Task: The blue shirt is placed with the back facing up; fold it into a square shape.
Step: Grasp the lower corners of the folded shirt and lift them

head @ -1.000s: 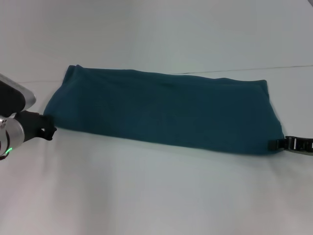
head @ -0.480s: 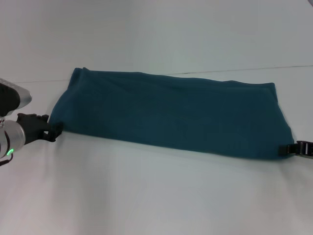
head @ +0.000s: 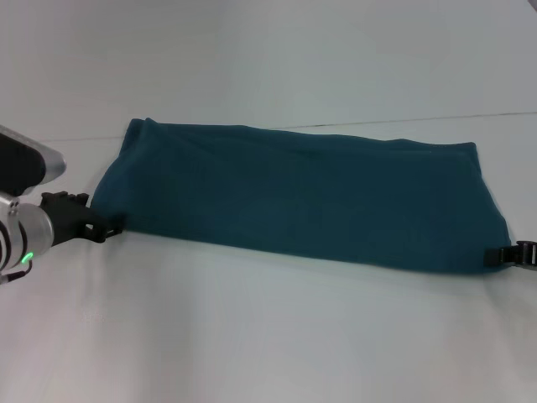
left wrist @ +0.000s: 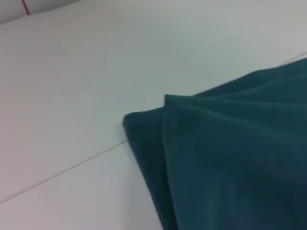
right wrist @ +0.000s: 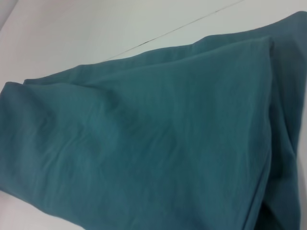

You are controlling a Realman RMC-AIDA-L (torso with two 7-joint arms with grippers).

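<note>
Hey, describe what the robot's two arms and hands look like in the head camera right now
The left arm is a silver cylindrical link carrying a small green light, with a black-and-silver block above it, ending in a matte black left hand beside the blue shirt. Of the right arm only the black right hand shows at the picture's edge, with angular segmented parts. A dark cable is visible near the green light, but no markings are visible.

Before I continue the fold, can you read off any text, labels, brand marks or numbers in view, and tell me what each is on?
None: no readable text in any view.
The blue shirt is plain, no print or tag showing.
The white table is bare of writing.
The left arm's green light is only a lamp, not a sign.
</note>
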